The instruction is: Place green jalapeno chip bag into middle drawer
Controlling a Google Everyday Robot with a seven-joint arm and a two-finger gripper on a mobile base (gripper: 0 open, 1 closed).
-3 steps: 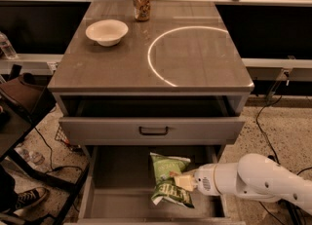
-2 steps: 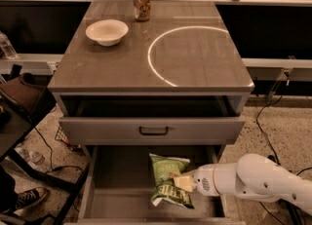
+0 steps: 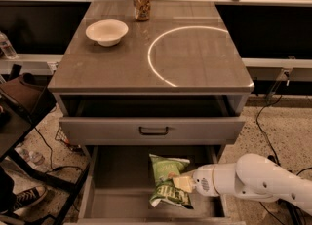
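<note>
In middle drawer (image 3: 117,173), bag (image 3: 165,173) touches end effector (image 3: 184,184).

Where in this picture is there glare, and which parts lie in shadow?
Camera view: a bright ring of glare lies on the cabinet top; the recess under it is in deep shadow; the middle drawer is dim, yet the green jalapeno chip bag and the gripper at its right edge are lit.

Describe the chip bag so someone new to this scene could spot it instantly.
Start at the grey cabinet, then drop below the handled drawer front to the pulled-out middle drawer. On its floor lies the green jalapeno chip bag, with the robot's claw at its right edge. It is the only crinkly light-green thing there.
</note>
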